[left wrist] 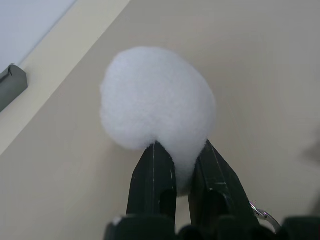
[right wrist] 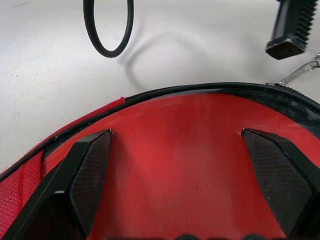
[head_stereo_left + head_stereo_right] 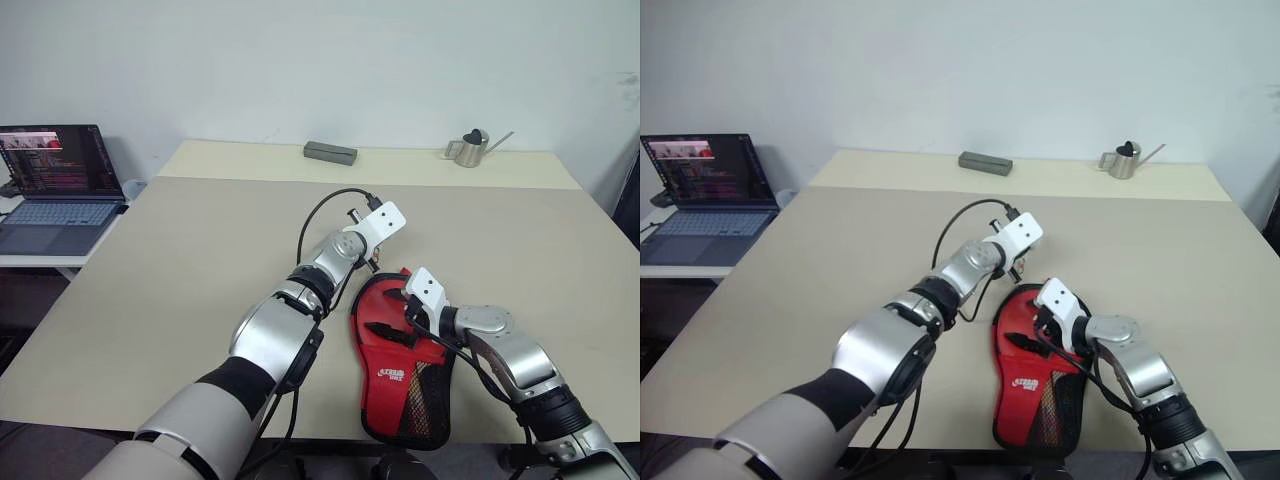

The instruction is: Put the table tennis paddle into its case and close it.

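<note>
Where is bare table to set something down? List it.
Free: the broad beige tabletop between the open laptop and the arms, and the stretch right of the red zip case, below the small metal watering can. Crowded: around the case, where both grippers work.

An office or lab: bare white wall, beige table (image 3: 200,250), open laptop (image 3: 60,185) on a side desk

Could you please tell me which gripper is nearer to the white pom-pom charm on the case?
Left. The left gripper is shut on the pom-pom itself, at the far end of the case. The right gripper is open over the case's red side, nearer the robot.
</note>
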Tool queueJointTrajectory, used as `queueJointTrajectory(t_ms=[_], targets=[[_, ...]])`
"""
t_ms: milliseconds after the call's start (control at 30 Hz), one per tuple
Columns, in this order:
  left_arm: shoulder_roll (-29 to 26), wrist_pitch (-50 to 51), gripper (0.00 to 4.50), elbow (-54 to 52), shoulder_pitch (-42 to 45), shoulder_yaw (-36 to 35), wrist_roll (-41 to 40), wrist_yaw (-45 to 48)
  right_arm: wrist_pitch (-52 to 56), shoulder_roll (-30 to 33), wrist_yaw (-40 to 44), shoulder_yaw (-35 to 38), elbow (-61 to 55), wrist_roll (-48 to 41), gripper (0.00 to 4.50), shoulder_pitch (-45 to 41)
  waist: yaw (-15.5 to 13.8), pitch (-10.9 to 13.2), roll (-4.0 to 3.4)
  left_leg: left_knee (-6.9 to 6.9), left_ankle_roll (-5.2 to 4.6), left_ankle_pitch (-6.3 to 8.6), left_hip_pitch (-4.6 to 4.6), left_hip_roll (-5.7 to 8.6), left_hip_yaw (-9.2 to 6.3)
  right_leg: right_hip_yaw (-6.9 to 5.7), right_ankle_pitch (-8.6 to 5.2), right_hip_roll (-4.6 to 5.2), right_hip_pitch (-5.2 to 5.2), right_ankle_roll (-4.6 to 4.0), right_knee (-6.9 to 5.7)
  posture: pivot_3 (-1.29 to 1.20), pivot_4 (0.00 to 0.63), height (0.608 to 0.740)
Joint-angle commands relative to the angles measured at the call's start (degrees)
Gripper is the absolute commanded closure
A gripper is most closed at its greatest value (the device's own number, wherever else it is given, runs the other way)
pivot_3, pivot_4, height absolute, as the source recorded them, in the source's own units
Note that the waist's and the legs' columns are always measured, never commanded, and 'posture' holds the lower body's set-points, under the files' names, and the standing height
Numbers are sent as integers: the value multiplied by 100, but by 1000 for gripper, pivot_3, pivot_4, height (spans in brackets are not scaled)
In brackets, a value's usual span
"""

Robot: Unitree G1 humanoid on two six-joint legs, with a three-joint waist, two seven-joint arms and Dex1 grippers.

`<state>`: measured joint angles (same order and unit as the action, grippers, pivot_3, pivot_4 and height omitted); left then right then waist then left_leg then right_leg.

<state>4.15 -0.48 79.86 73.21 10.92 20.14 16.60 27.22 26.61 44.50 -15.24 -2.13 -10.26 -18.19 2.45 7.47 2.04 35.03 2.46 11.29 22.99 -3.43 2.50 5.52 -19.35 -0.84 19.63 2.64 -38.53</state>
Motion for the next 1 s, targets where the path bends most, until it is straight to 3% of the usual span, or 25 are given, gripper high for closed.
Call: queueJointTrajectory(t_ms=[33,467,700,867,1000], targets=[[85,-135,4446,-140,300,-26,28,-33,695,279,-91,-350,543,383,0,552,-26,0,0,-2,0,0,0,0,0,0,0,0,0,0,1,0,150,740],[263,-321,4446,-164,-291,413,317,1065,647,223,-75,-397,618,433,0,464,-56,-4,-3,-21,8,6,1,-5,33,1,0,-1,-4,-1,48,0,150,740],[78,-409,2132,-243,-130,128,45,1097,602,189,-36,-410,749,449,0,334,-55,-4,0,-21,8,7,1,-7,36,2,0,-2,-4,-1,49,0,150,740],[-404,-638,2132,-458,143,-280,-390,1592,589,211,-20,-398,745,432,0,344,-50,1,1,-21,8,6,1,-9,41,3,0,-3,-2,-1,47,0,150,740],[-1119,-685,2132,-783,164,-563,-756,2305,573,250,23,-392,740,412,0,348,-41,1,-1,-23,8,6,1,-13,45,5,0,-4,-2,-1,48,0,150,740]])
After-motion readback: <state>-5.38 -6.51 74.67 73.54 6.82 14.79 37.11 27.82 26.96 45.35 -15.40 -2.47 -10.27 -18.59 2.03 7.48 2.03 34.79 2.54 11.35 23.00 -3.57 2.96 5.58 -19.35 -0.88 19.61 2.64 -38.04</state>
